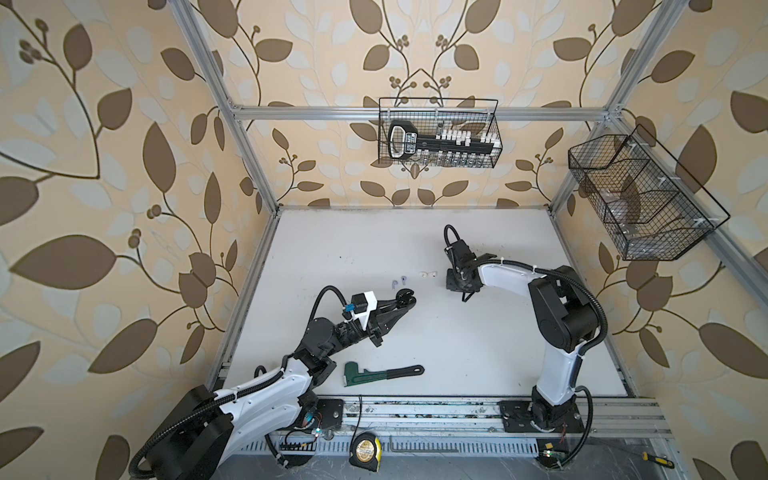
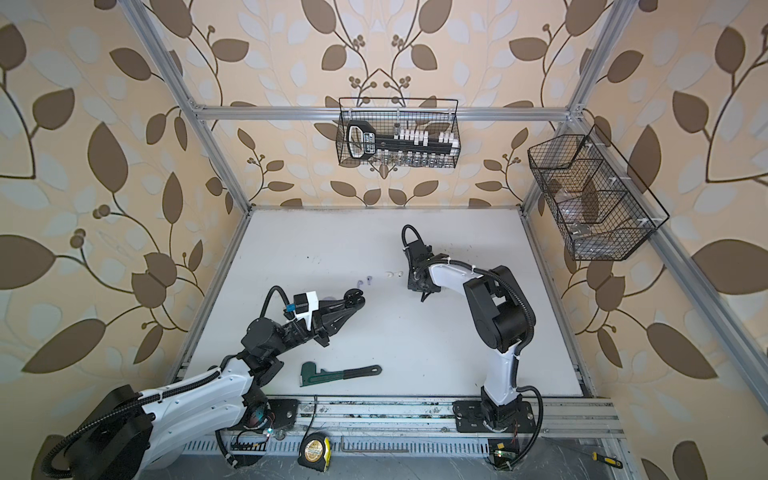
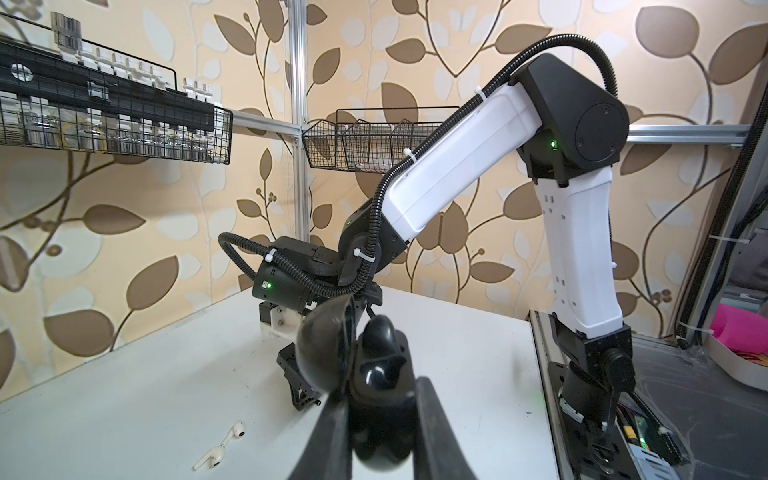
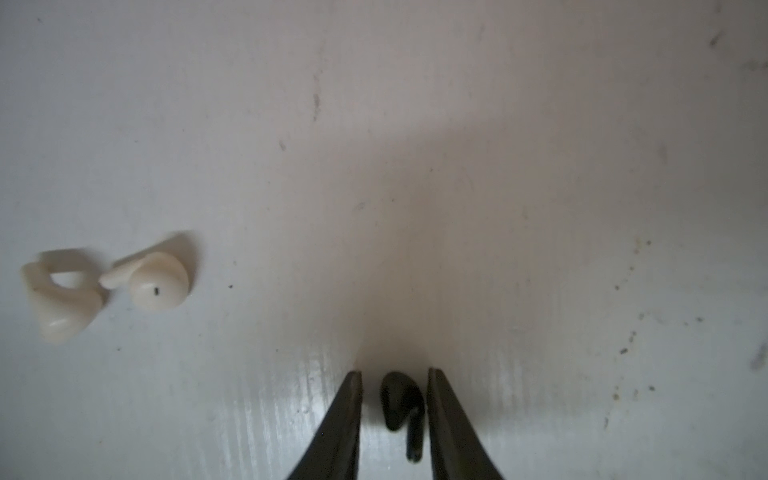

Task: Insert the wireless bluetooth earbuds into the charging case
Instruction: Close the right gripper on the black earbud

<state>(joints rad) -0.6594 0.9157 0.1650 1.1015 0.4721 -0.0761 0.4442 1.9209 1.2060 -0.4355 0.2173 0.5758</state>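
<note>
My left gripper (image 1: 409,297) (image 2: 358,297) (image 3: 378,390) is shut on a black charging case (image 3: 376,374), held above the table with its lid (image 3: 326,349) swung open. My right gripper (image 1: 466,296) (image 2: 424,296) (image 4: 395,374) points down at the table. Its jaws stand narrowly apart around a black earbud (image 4: 401,401). The stem lies against one finger and a slit of table shows at the other. Two white earbuds (image 1: 428,274) (image 2: 394,274) (image 3: 237,430) (image 4: 158,286) lie close by. Two lilac earbuds (image 1: 397,281) (image 2: 364,281) lie just beyond the left gripper.
A green pipe wrench (image 1: 374,372) lies near the front edge of the white table (image 1: 332,249). A tape measure (image 1: 365,451) and a screwdriver (image 1: 656,459) lie in front of the rail. Wire baskets hang on the back wall (image 1: 438,133) and the right frame (image 1: 640,199).
</note>
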